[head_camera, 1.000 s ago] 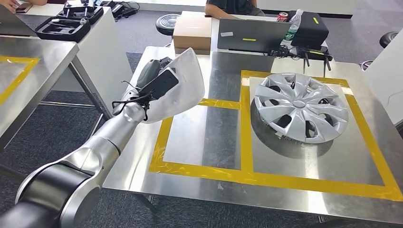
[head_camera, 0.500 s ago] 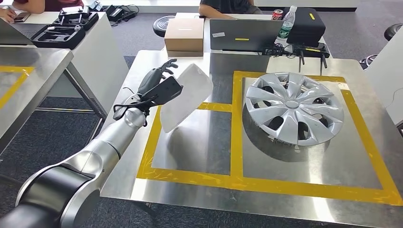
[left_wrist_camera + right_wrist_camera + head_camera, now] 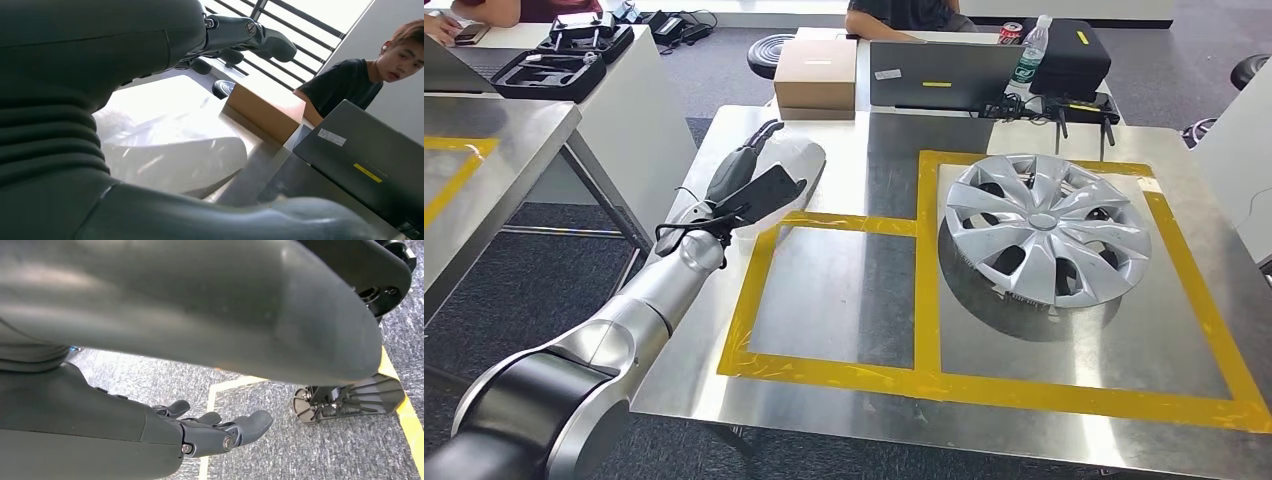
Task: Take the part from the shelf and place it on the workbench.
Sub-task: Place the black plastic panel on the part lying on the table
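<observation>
The steel counter point(image 3: 844, 290) fills most of what I can see from here, marked off with yellow tape point(image 3: 924, 270) into two boxes. A silver wheel cover point(image 3: 1046, 228) lies flat in the bigger box on the right. The smaller box beside it is bare metal.

The white part point(image 3: 799, 160) is down on the counter, resting at the far left corner, just outside the smaller taped box near its back edge. The left hand point(image 3: 742, 172) lies over it, arm stretched out low across the counter edge. In the left wrist view the part point(image 3: 175, 150) sits on the metal beneath the hand, with the fingers point(image 3: 250, 35) stretched out above it and the thumb below; I cannot tell whether they are clamped on it or have let go. I would judge the carrying done and the placing nearly so: what is left is to release and draw the arm back, and perhaps shift the part into the taped box if that is the intended spot.

The right hand point(image 3: 215, 432) hangs by the robot's side over grey carpet, fingers loosely curled and holding nothing.

Behind the counter a person sits at a laptop point(image 3: 944, 75), with a cardboard box point(image 3: 816, 72), a water bottle point(image 3: 1029, 55) and a black case point(image 3: 1076, 50) close by.
</observation>
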Available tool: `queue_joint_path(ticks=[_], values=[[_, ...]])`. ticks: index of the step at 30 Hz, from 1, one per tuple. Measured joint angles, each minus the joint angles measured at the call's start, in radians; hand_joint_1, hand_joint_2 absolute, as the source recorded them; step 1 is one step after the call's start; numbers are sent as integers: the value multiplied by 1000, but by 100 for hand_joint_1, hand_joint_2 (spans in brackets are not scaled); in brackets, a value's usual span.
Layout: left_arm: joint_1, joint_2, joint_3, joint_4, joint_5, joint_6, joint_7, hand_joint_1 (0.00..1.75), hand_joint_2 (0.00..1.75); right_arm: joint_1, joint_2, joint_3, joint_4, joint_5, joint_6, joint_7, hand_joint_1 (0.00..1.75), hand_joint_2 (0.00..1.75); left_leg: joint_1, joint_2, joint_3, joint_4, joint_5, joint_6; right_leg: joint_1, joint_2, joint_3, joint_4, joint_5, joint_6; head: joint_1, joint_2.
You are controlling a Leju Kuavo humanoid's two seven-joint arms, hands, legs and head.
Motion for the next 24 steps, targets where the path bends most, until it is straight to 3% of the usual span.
queue_joint_path(ticks=[8, 12, 14, 16, 18, 19, 21, 22, 24], values=[[0, 0, 0, 0, -1, 0, 1, 0, 0, 3, 0, 3, 0, 0, 2, 0, 0, 0, 0, 0, 0, 1, 0, 0, 0, 0, 1, -1, 1, 1, 0, 0], [-1, 0, 0, -1, -8, 0, 2, 0, 0, 5, 2, 3, 2, 0, 2, 1, 0, 0, 2, 3, 15, -30, 25, 19, -5, -1, 8, -16, 9, 17, -4, 0], [-4, -2, -1, -2, -12, 0, 4, 0, 0, 5, 1, 3, 2, 0, 2, 1, 0, 0, 14, 10, 26, -56, 42, 22, -6, -2, -18, 43, -32, 25, -3, 0], [-4, -2, -4, 0, -15, 0, 6, 0, 0, 6, 0, 3, 2, 0, 2, 1, 0, 0, 18, 15, 22, -55, 44, 23, -12, -2, -75, 165, -88, 35, -1, 0], [-1, -3, -8, 4, -19, -1, 10, 0, 0, 7, 0, 3, 2, -1, 3, 2, 0, 0, 27, 17, 13, -41, 40, 15, -24, -3, -105, 225, -97, 49, -1, 0], [-1, -5, -10, 6, -20, -2, 12, 0, 0, 7, 0, 3, 2, -1, 3, 2, 0, 0, 35, 17, 6, -29, 36, 6, -31, -4, -93, 201, -75, 57, -1, 0], [-2, -9, -13, 7, -23, -4, 15, 0, 0, 6, 1, 3, 3, -3, 1, 2, 0, 0, 48, 16, -14, 6, 20, -20, -44, -3, -39, 97, -30, 79, 1, 0], [-2, -11, -15, 7, -26, -5, 17, 0, 0, 5, 3, 3, 4, -4, 0, 1, 0, 0, 52, 15, -25, 26, 11, -33, -47, 1, -22, 63, -21, 77, 4, 0], [-4, -16, -16, 6, -30, -7, 20, 0, 0, 4, 5, 3, 6, -8, 0, 1, 0, 0, 50, 11, -41, 44, 3, -50, -44, 9, -25, 61, -29, 54, 5, 0]])
